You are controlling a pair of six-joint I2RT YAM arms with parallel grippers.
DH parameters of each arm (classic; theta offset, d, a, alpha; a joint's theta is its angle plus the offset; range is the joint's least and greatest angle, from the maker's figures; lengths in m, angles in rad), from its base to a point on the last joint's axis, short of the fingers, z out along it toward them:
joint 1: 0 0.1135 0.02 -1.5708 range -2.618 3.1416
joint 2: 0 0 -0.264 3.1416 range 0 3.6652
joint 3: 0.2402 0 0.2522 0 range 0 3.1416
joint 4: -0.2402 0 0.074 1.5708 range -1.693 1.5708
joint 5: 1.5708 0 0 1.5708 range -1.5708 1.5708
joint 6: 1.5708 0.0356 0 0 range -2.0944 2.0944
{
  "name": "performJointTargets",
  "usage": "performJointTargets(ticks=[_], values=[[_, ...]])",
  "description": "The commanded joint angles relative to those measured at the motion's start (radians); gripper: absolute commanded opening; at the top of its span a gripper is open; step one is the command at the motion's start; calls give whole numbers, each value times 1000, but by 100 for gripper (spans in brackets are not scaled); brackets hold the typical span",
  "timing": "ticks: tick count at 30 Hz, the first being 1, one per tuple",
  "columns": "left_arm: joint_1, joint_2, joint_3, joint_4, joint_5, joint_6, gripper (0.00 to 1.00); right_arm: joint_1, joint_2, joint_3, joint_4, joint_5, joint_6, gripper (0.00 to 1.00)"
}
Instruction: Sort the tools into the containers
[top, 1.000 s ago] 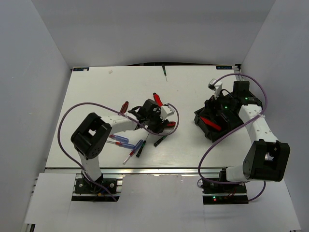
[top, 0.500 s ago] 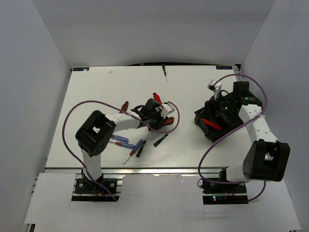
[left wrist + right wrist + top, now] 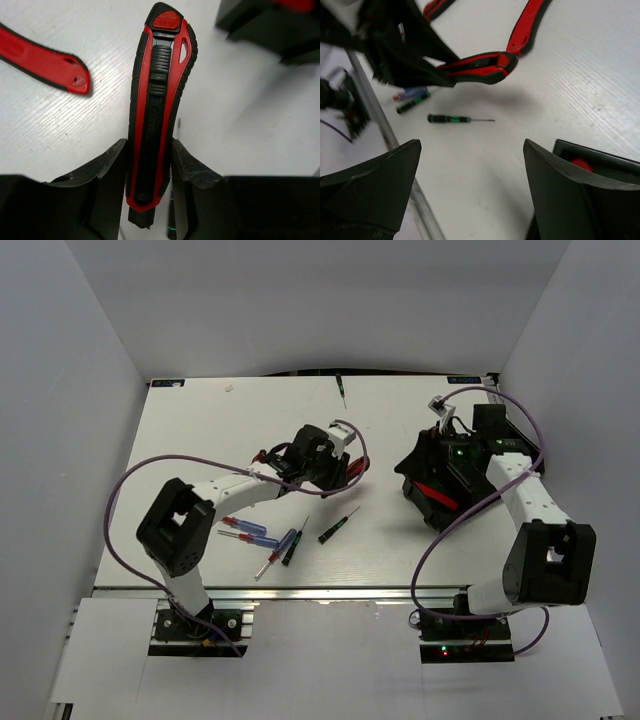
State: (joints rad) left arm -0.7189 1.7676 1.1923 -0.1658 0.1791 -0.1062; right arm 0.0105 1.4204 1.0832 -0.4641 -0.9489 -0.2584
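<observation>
lifted since a second ago, the left tool (image 3: 150, 167) clenches a red-and-black knife (image 3: 159, 100) clear of the surface (image 3: 200, 440); carry it to the right tool, then release once that grips it in mid-air; the right tool (image 3: 470, 165) gapes, released, beside the bin holding a second knife

The knife (image 3: 157, 110) is smooth, slightly glossy red plastic with a ribbed matt black slider. The left fingers (image 3: 107, 175) are matt black, faintly pebbled. The worktop (image 3: 260, 115) is white, matt, finely grained. The screwdriver (image 3: 455, 119) has a thin metal shaft.
</observation>
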Motion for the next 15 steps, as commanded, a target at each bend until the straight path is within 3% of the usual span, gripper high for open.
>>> performJointTargets(ticks=[1, 5, 12, 15], values=[[4, -143, -45, 132, 14, -167, 0, 43, 35, 4, 235, 77, 451, 89], [6, -197, -91, 238, -35, -233, 0, 101, 92, 81, 257, 212, 626, 89], [4, -191, -80, 259, -21, -302, 0, 157, 172, 87, 413, 211, 934, 89], [6, -186, -77, 259, -21, -308, 0, 183, 187, 101, 450, 210, 952, 89]])
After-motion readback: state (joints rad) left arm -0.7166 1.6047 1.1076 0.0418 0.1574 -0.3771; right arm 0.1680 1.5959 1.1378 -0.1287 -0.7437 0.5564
